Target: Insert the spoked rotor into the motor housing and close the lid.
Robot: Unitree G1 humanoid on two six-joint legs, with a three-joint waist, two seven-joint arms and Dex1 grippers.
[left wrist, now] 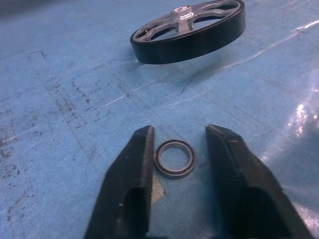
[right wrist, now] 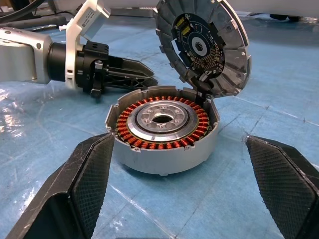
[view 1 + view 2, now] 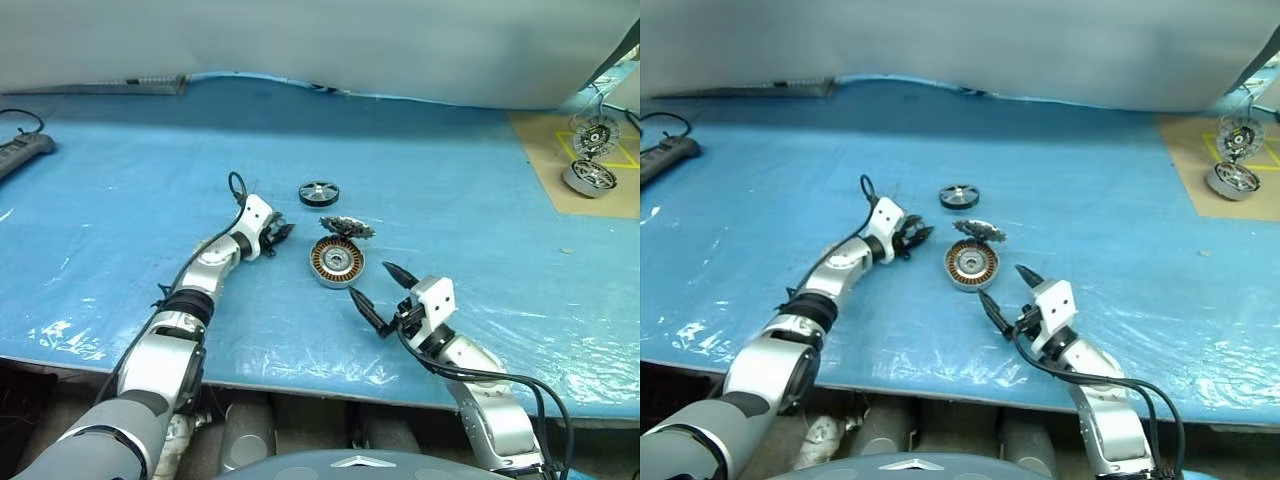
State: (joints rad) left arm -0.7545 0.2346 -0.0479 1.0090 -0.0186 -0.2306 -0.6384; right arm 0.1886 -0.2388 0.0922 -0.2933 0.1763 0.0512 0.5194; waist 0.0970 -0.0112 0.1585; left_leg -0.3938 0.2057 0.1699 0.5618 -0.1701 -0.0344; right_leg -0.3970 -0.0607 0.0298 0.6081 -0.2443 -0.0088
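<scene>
While the motor housing (image 3: 336,262) sits mid-frame on the blue desk (image 3: 120,180), open face up, its lid (image 3: 347,227) stands tilted back on the far rim. Flat beyond it lies the spoked rotor (image 3: 318,193). Left claw (image 1: 179,149) straddles a small ring (image 1: 174,158), gaps showing; right claw (image 3: 378,292) gapes.

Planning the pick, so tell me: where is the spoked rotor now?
The spoked rotor lies flat on the blue mat, just beyond the motor housing, ahead of the left tool.
</scene>
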